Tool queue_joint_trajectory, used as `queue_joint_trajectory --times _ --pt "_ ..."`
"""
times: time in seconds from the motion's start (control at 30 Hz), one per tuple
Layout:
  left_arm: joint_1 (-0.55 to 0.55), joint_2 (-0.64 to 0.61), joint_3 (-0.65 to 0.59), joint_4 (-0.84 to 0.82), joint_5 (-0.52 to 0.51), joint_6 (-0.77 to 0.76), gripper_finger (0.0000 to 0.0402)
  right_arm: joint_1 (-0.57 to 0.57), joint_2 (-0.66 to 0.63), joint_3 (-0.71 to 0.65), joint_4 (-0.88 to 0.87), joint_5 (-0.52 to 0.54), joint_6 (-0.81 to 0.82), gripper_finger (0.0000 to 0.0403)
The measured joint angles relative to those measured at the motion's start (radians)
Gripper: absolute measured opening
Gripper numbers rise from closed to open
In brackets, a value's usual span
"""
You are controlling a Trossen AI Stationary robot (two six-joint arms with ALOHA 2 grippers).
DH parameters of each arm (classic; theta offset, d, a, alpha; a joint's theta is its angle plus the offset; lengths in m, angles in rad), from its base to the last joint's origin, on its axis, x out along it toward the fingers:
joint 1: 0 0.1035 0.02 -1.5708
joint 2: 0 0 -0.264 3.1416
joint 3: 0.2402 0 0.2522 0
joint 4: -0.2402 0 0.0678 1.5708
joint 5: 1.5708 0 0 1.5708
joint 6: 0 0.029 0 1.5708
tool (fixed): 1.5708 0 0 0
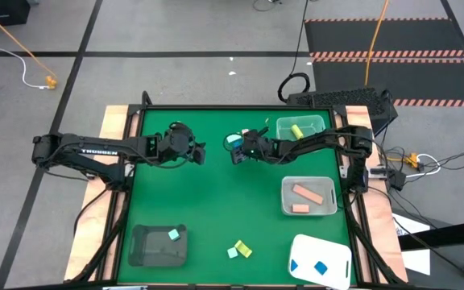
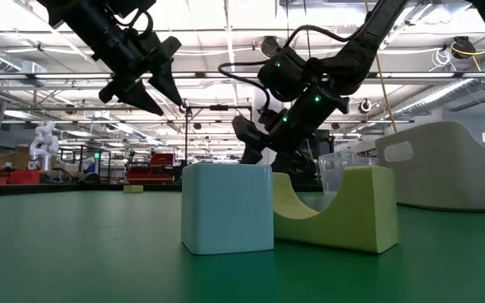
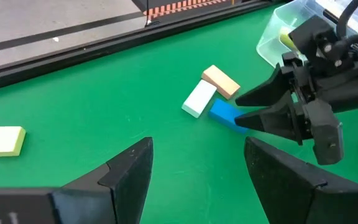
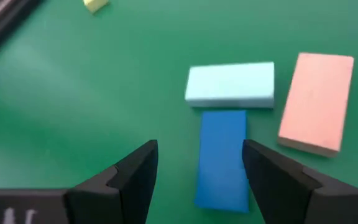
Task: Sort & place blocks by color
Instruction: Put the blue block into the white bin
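A: Item, blue bar [image 4: 222,158]?
B: One, smooth matte rectangle on green table [image 1: 208,201], long axis running between right gripper [image 4: 197,171] fingers, which stand apart, not touching.
A: Neighbours?
B: One mint bar [image 4: 230,84] crosswise at its end, one pink bar [image 4: 316,101] beside.
A: Left gripper [image 3: 194,168]?
B: Fingers apart, hovering nearby.

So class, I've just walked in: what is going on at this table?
Two robot arms are sorting small blocks into trays by colour. The right gripper is open and straddles a blue block beside a mint block and a pink block, not yet gripping. The left gripper hangs open nearby, holding nothing. Two pink blocks already lie in a clear tray, a yellow one in another tray, blue ones on the white tray. A mint cube and yellow arch lie loose near the front edge.
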Motion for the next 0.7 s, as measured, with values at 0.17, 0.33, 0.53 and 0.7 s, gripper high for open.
queue_joint_trajectory --times 0.17,0.33,0.53,0.7 --pt "0.0 0.0 0.0 0.0 0.001 0.006 0.0253 0.002 0.003 0.0 -0.04 0.032 -0.058 0.0224" --pt "0.0 0.0 0.0 0.0 0.001 0.031 0.0253 0.002 0.002 0.0 -0.037 0.058 -0.106 0.0224" --pt "0.0 0.0 0.0 0.0 0.002 0.031 0.0253 0.011 0.002 0.0 -0.024 0.056 -0.103 0.0224" --pt "0.0 0.0 0.0 0.0 0.002 0.027 0.0253 0.022 0.039 0.0 -0.008 0.057 -0.074 0.0224"
